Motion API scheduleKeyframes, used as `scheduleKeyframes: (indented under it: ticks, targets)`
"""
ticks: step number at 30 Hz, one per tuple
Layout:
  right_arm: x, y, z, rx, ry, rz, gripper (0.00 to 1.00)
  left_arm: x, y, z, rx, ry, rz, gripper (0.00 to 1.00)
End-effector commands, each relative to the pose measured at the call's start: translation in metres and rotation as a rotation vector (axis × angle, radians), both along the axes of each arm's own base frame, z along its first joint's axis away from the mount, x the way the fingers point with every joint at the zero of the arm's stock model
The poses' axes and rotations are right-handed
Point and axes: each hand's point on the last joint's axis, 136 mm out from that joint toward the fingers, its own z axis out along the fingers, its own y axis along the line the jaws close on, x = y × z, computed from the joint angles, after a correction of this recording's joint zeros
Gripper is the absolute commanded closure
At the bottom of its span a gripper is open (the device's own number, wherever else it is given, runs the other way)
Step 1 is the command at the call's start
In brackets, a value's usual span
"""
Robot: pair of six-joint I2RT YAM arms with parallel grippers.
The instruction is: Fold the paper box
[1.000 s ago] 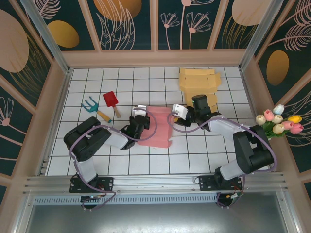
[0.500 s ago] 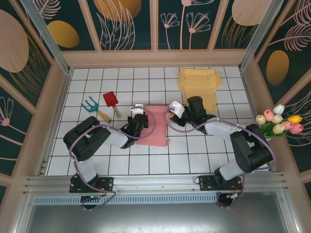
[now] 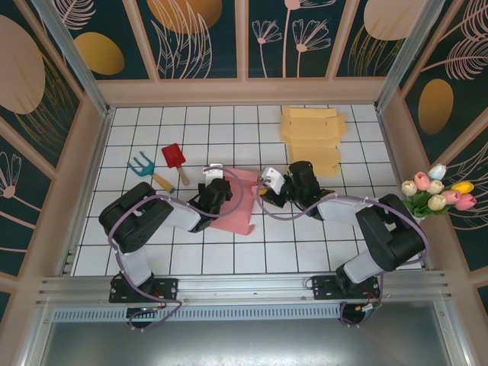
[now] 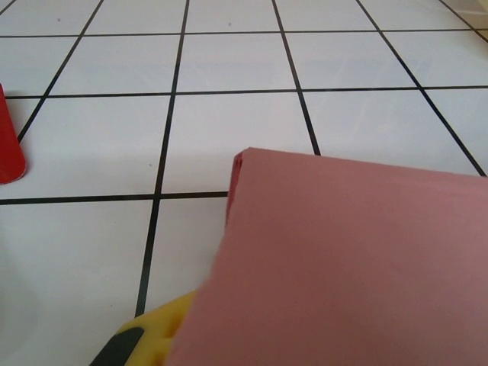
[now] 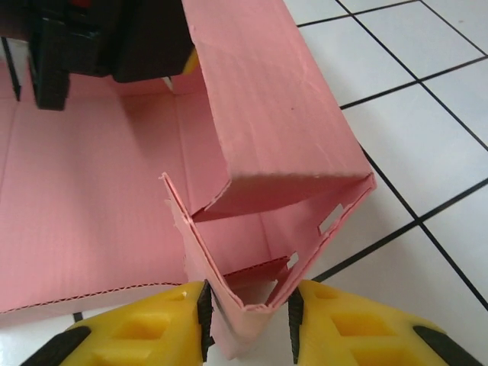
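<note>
Top external, white gridded table (image 3: 252,258), pink paper box (image 3: 233,218), floral walls (image 3: 198,38)

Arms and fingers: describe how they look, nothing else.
The left arm and right arm are black with pale grey-white link covers and black bases. A lilac cable loops along each, and a white block sits near each wrist. The right gripper has bright yellow fingers with black insets; in the left wrist view one finger shows the same yellow and black.

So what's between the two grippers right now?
Just the pink box, spanning from the left gripper to the right gripper, plain in the top view.
</note>
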Motion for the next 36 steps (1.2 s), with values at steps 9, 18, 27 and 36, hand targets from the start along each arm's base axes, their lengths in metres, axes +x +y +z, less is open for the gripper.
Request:
scheduleKeyframes:
  ticks: [9,18,27,36]
  targets:
    - [-0.016,0.006,0.042,0.133,-0.029,0.033,0.63,-0.011,-0.029,0.06,-0.146,-0.093,-0.148,1.0]
    - [-0.026,-0.008,0.051,0.198,-0.084,-0.014,0.63,-0.024,-0.034,0.085,-0.228,-0.106,-0.218,1.0]
    - [-0.04,-0.002,0.063,0.266,-0.088,-0.03,0.61,-0.029,-0.039,0.103,-0.314,-0.106,-0.238,1.0]
    - [-0.049,0.011,0.074,0.302,-0.109,0.002,0.62,-0.029,-0.036,0.102,-0.307,-0.099,-0.228,1.0]
